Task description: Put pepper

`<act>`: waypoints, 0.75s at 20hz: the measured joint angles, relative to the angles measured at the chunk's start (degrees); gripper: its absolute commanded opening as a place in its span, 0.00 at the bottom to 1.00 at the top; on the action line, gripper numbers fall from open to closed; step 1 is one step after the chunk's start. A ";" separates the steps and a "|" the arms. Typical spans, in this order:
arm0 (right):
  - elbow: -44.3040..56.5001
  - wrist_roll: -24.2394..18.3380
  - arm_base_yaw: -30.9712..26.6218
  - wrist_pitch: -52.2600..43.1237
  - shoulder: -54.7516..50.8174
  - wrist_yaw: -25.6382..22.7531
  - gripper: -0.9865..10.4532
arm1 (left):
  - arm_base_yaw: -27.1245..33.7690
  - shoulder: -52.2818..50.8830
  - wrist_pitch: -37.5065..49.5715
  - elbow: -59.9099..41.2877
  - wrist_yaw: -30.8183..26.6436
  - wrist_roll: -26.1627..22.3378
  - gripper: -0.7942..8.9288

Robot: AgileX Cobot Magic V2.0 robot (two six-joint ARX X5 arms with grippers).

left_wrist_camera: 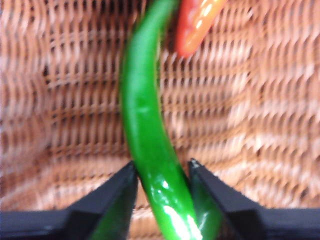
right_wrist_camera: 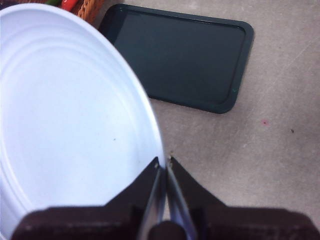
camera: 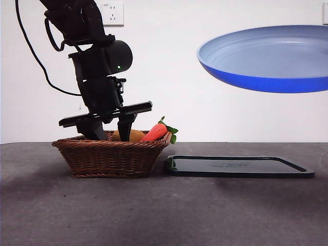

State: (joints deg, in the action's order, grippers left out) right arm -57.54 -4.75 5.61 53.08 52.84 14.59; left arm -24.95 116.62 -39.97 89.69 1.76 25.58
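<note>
In the basket (left_wrist_camera: 260, 100), pepper (left_wrist_camera: 145, 125) apparently between left gripper (left_wrist_camera: 162, 172).

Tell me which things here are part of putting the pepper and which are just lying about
In the job: pepper between left pincer jaws in the basket; blue plate held aloft by right pincer.
Lying about: carrot-like vegetable, dark tray.

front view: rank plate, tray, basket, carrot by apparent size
1. Blue plate, held aloft by the right gripper, likely nearer the camera
2. Dark tray and wicker basket: too alike to rank
3. Carrot
</note>
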 measured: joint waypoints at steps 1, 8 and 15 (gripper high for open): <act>0.00 0.00 0.00 0.00 0.00 0.00 0.09 | 0.00 0.00 0.26 0.00 0.15 0.68 0.22; 0.00 0.00 0.00 0.00 0.00 0.00 0.09 | 0.00 -0.09 0.66 0.00 0.24 1.73 0.19; 0.00 0.00 0.00 0.00 0.00 -0.02 0.09 | 0.00 -4.04 -0.02 0.00 0.11 1.73 0.19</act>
State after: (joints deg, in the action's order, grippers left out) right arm -57.54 -4.75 5.61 53.08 52.84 14.57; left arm -24.95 112.57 -39.99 89.69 1.87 27.31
